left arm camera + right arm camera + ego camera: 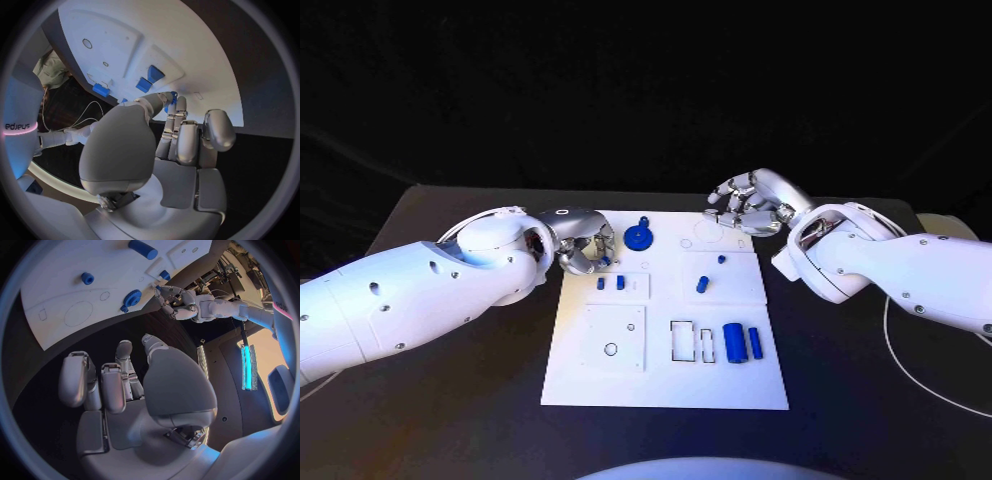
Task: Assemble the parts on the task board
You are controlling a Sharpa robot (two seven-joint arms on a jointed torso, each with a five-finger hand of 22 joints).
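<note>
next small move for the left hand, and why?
Probably ease the left hand down to the board and set its part in place. The hand holds a small blue part, sits at the task board edge beside the gear, and the gear lies loose on the board.

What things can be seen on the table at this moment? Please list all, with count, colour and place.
task board: one, white, middle of the black table.
round gear-like part: one, blue, far end of board.
small pegs: two, blue, left-middle plate.
short pegs: two, blue, right-middle.
long cylinders: two, blue, near-right, side by side.
table: one, black.
left hand: silver, at the board's left edge, holding a small blue part.
right hand: silver, over the board's far right corner, empty.
</note>
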